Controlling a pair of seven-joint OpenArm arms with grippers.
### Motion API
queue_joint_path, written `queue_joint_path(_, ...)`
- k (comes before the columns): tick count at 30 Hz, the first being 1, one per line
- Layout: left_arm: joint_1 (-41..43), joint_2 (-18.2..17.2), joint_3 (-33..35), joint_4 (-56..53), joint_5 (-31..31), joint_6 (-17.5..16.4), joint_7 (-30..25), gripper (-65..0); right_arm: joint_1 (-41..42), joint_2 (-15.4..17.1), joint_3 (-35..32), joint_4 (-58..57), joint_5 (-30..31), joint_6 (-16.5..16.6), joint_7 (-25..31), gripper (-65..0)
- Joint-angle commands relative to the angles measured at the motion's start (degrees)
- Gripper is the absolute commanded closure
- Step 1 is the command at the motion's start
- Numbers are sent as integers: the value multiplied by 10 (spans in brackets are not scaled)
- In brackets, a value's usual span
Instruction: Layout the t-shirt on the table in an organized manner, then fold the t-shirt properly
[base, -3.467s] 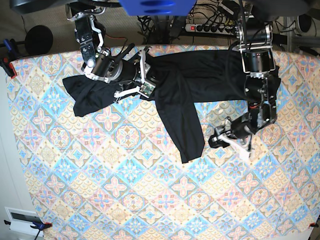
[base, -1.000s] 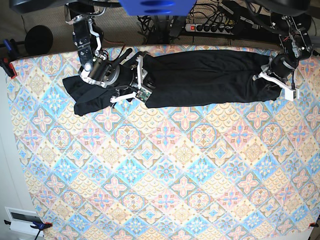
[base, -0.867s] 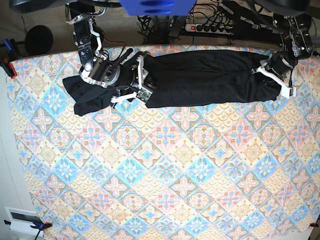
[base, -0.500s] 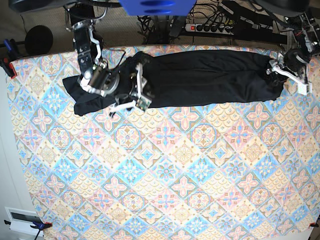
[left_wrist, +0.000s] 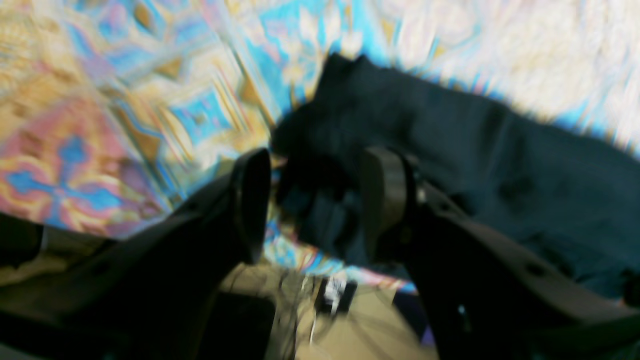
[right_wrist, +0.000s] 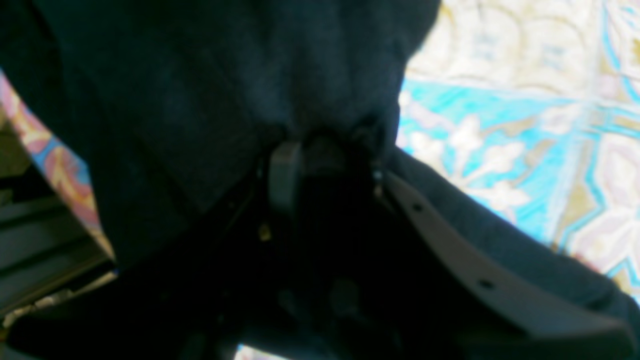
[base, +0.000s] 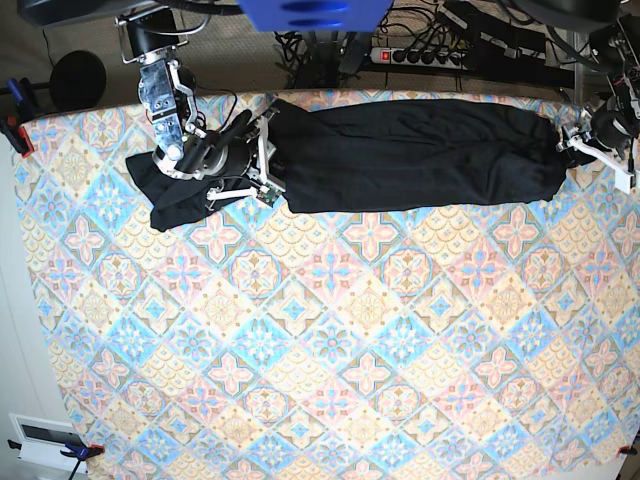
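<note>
The black t-shirt (base: 420, 150) lies stretched in a long band along the far edge of the tile-patterned table (base: 330, 330). My right gripper (base: 262, 160) is shut on a bunch of the shirt left of its middle. In the right wrist view the cloth (right_wrist: 225, 75) covers the gripper (right_wrist: 327, 155). My left gripper (base: 585, 148) is at the shirt's right end, near the table's right edge. In the blurred left wrist view the gripper (left_wrist: 315, 200) has the shirt (left_wrist: 475, 165) beyond its open, empty fingers. A loose part of the shirt (base: 165, 190) lies left of the right gripper.
A power strip (base: 420, 55) and cables lie behind the table's far edge. A black round object (base: 78, 80) and clamps (base: 15, 130) are at the far left. A white box (base: 45, 440) sits on the floor at bottom left.
The part of the shirt that reached toward the table's middle now lies along the far edge. My left gripper has moved right, drawing the shirt out. My right gripper has shifted left.
</note>
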Motion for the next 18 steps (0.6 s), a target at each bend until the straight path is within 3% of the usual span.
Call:
queue_joint_path(1,-11,-22,-7,-9,-4,0,-13,-289,3,8,2,8,3,4,-2,-158)
queue_joint_path(6,-42,-45,-6,-82,-4,-1,-13,-289,-1,10,2,8,3,4,-2,-158)
queue_joint_path(11,-50,-45,40,-82,2,-30,-13,-289,-1,10,2,8,3,4,-2,-158)
queue_joint_path(18,-67,-41,78,-114,3,-30,-13,-289,-1,10,2,13,3,4,-2,-158)
